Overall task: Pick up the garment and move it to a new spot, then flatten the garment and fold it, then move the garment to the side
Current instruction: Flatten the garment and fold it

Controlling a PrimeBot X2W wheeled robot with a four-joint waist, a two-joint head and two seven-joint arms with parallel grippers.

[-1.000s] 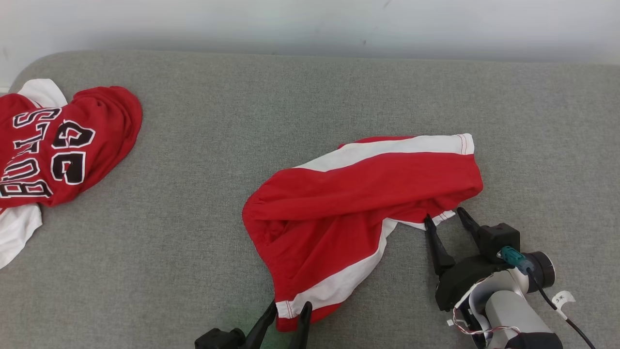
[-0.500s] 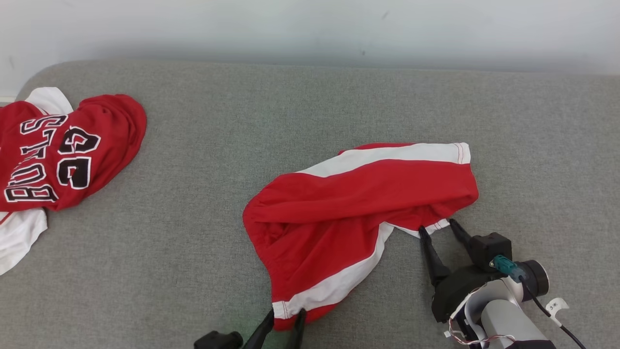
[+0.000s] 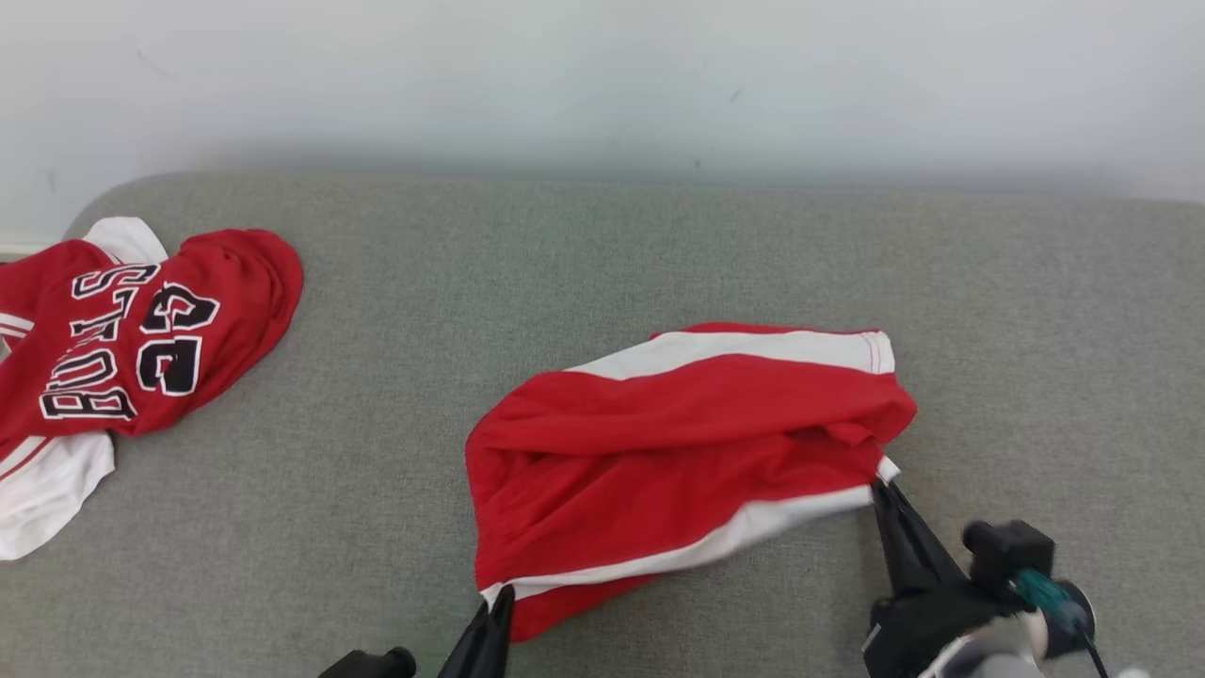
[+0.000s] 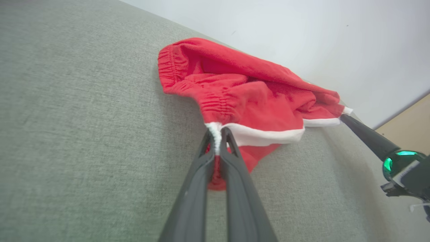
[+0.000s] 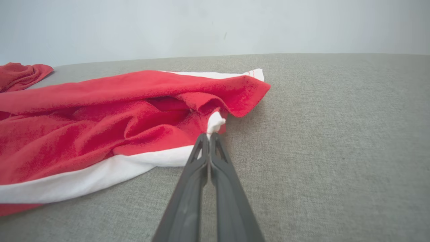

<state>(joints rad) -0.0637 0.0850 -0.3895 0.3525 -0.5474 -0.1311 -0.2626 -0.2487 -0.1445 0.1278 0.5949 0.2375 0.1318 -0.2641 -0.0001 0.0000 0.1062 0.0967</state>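
Jaws, left and right, pinch tight on garment trim.

— What's lying on the grey fabric-covered bench?
— A crumpled red jersey with black-and-white lettering and white trim, at the bench's far left end.
— And behind the bench?
— A plain white wall.

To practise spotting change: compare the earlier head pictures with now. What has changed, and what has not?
The right gripper, open before, shut on the white hem corner of the shorts, lifting that white edge slightly. The left gripper also clamped shut; the jersey stayed put. The camera tilted.
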